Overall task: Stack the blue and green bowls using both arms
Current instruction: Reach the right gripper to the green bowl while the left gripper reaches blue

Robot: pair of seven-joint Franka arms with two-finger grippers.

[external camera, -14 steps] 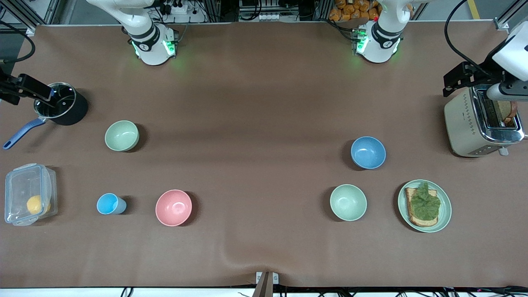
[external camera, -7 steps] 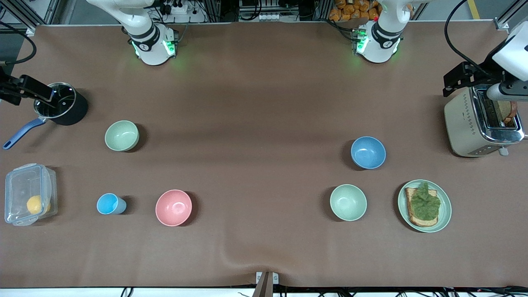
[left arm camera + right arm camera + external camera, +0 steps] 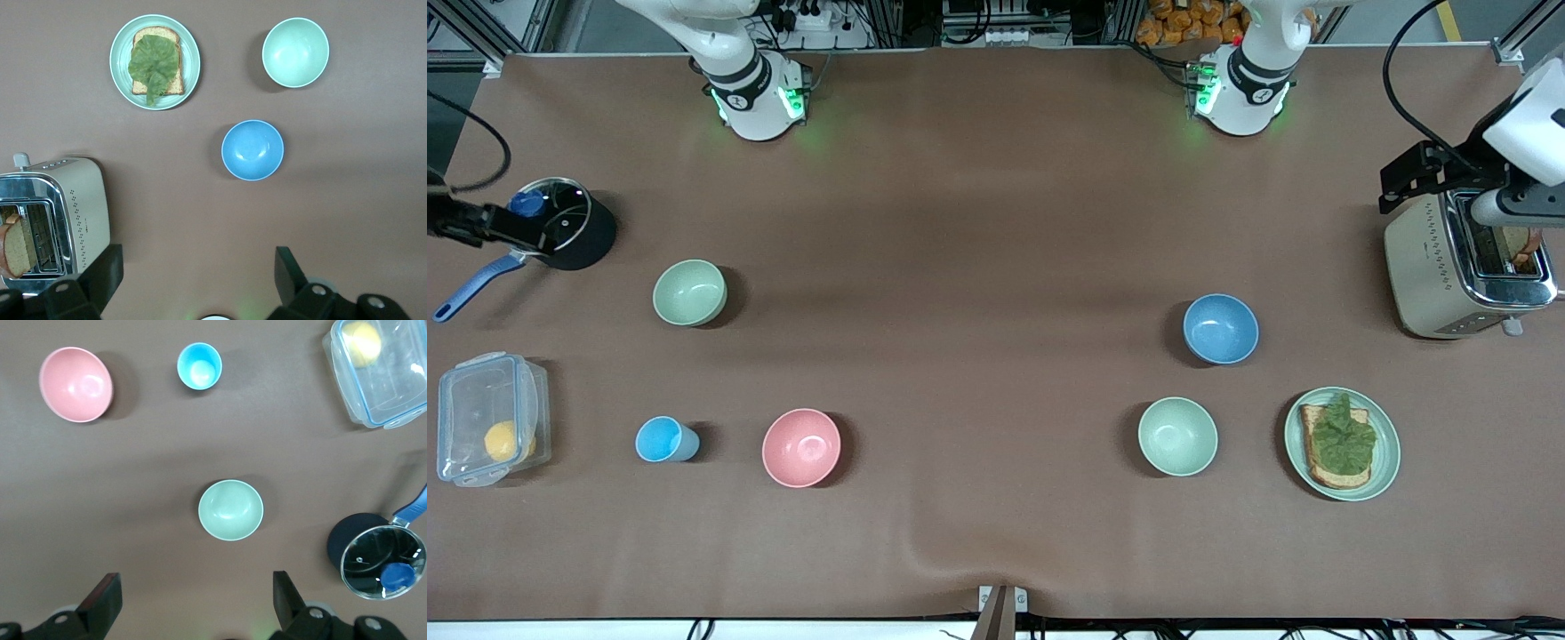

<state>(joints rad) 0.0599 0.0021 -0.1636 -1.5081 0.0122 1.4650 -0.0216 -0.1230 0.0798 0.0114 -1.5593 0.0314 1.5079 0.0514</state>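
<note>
Left gripper (image 3: 193, 283) spread wide, empty, high over the toaster (image 3: 1463, 267); right gripper (image 3: 193, 600) likewise over the pot (image 3: 560, 222), both surveying. Blue bowl (image 3: 1221, 329) near the toaster; green bowl (image 3: 689, 292) well apart from it

blue bowl (image 3: 1220, 329): medium blue | green bowl (image 3: 689, 292): sage green

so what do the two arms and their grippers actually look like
Both arms are glossy white with black joint rings and green lights glowing at their bases. The left gripper and right gripper have black fingers with small screws. Black cables loop from both arms near the table's ends.
</note>
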